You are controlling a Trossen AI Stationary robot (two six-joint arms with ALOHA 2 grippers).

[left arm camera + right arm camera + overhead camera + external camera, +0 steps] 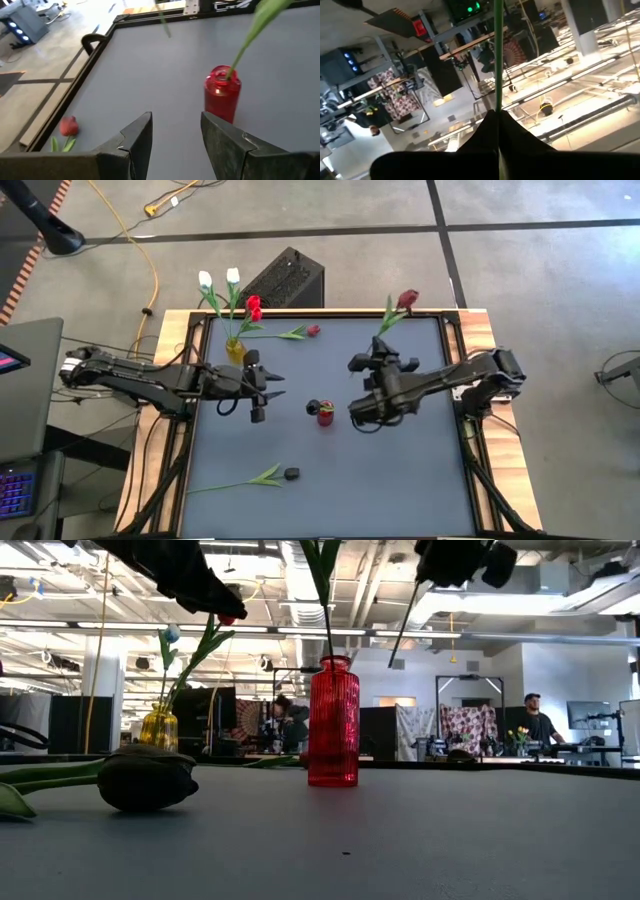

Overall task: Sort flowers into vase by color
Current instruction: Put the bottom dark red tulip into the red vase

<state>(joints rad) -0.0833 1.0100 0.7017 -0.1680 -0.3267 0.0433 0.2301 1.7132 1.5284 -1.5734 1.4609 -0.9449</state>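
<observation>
We take the red vase (325, 417) near the middle of the grey table (400, 480) as our landmark. Largest after the table are the two arms, which reach in from either side of that vase.

The left gripper (268, 392) hangs above the table just to the left of the red vase, and in the left wrist view its fingers (134, 140) stand apart with nothing between them, the red vase (222, 93) showing beyond them.

The right gripper (362, 408) sits just to the right of the red vase. In the right wrist view its fingers are pressed together around a thin green stem (498, 60), so we read it as clamped on the red tulip (406, 300), whose head shows well behind and to the right of the vase.

A dark tulip (315, 407) stands in the red vase, its head beside the rim.

A yellow vase (236, 349) stands well to the left of and behind the red vase, holding two white tulips (232, 276) and two red ones.

Another red tulip (311, 331) lies flat on the table behind the red vase, and a second dark tulip (290, 474) lies in front of it and a little to the left.
</observation>
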